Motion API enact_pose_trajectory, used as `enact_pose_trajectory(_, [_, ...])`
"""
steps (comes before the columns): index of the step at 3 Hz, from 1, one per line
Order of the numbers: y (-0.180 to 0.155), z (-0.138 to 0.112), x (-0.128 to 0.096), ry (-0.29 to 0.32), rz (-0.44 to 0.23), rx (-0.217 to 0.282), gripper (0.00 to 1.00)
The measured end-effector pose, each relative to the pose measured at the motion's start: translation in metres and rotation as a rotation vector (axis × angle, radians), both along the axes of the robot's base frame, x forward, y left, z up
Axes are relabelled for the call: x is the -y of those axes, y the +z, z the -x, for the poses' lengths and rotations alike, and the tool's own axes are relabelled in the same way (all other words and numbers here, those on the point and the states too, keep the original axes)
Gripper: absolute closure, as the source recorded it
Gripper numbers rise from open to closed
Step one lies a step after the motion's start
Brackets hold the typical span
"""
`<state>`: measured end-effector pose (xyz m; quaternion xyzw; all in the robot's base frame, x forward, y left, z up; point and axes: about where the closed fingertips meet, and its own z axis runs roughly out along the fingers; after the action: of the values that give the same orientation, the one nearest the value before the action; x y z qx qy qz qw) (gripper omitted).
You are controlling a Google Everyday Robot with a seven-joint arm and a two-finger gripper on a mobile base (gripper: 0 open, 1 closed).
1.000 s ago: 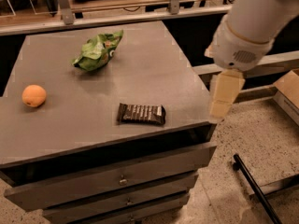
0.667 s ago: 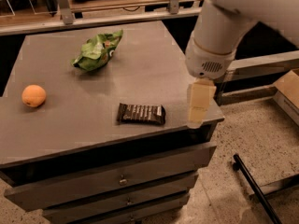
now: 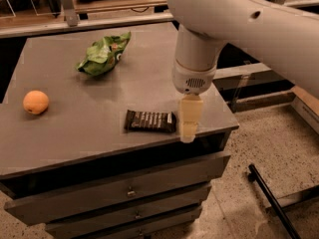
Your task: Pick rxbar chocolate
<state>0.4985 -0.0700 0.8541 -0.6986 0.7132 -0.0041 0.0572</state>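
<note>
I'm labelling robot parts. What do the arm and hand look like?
The arm is smooth, white, tubular, with small dark holes and a vent grille. The hand, beside the rxbar chocolate, is pale cream, blocky. No cables show.

Grey cabinet (image 3: 75, 133) fills the left and middle of the view, flat matte top, front edge slightly worn. Three drawers (image 3: 149, 183) stacked below, each with a small metal pull at centre. Gripper (image 3: 189, 128) hangs over the top's front right edge. Floor (image 3: 269, 133) to the right is pale speckled stone, terrazzo-like. A black bar (image 3: 271, 198) lies on it, running diagonally toward the lower right corner. Behind the cabinet, a pale metal rail (image 3: 99, 24) runs across, with a wooden shelf (image 3: 109, 4) above it. A low grey ledge (image 3: 249, 73) sits along the right, dark gap beneath. Light is dim and warm, shadows soft.
</note>
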Motion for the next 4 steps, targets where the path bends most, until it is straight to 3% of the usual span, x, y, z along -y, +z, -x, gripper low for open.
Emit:
enact_pose_trajectory(1, [-0.012,-0.003,-0.015,0.005,-0.033,-0.039,0.0])
enact_pose_trajectory(2, [-0.022,0.003,-0.049,0.043,-0.14,-0.078,0.0])
enact_pose_trajectory(3, [-0.03,0.012,-0.067,0.099,-0.186,-0.076,0.02])
enact_pose_trajectory(4, [-0.037,0.018,-0.072,0.123,-0.182,-0.07,0.02])
